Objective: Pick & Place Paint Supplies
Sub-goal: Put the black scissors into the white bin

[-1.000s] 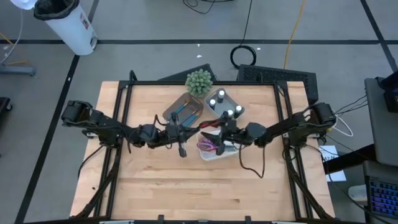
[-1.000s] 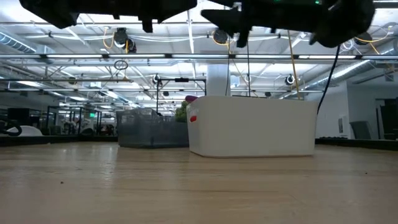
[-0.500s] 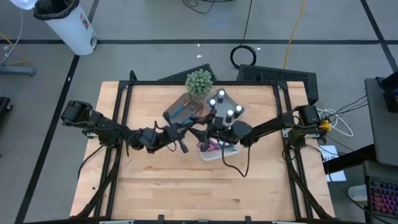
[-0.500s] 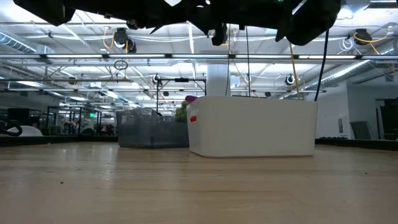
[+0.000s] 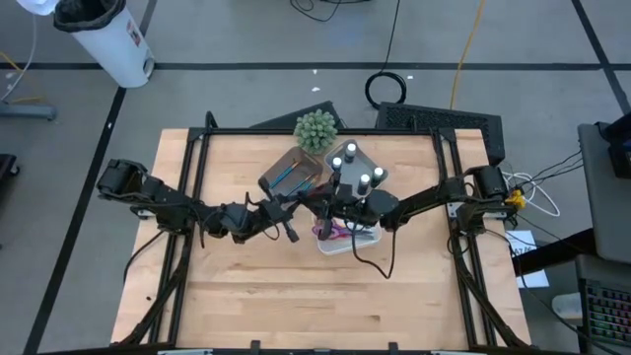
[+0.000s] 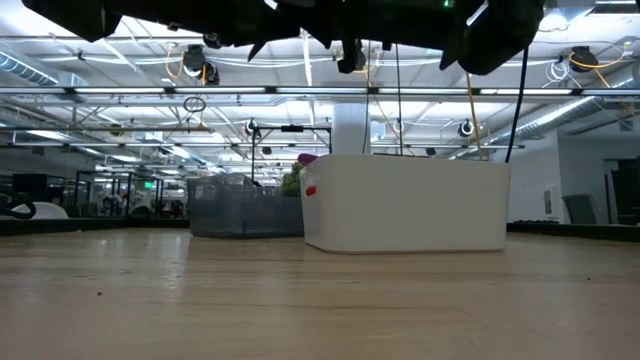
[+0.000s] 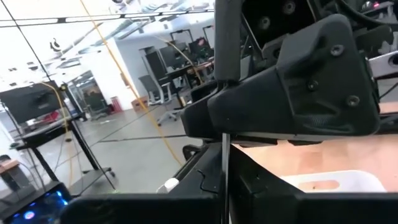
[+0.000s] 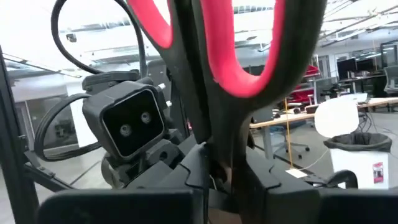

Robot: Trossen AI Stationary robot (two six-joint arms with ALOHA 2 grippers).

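The right end effector (image 5: 333,203) is hanging above the middle of the tabletop (image 5: 246,286), over the inner end of the white tray (image 5: 367,239). In the right wrist view its fingers are clamping a pair of red-handled scissors (image 8: 217,56), with the handle loops standing up between them. The left end effector (image 5: 308,201) is sitting close beside it, nose to nose, just off the near edge of the brown tray (image 5: 279,168). In the left wrist view the thin grey blade of the scissors is running straight down from the right gripper to between the left fingers; whether the left fingers are gripping it I cannot tell.

Purple scissors (image 5: 329,234) are lying in the white tray. Blue-handled brushes (image 5: 292,173) are lying in the brown tray toward the far edge of the tabletop. White-capped bottles (image 5: 367,179) are standing in the blue-grey tray (image 5: 352,165) beside it. A green spiky plant (image 5: 315,129) is sitting at the far edge, behind both trays.

In the low view the white tray (image 6: 405,203) is resting flat on the tabletop, with both arms dark overhead.
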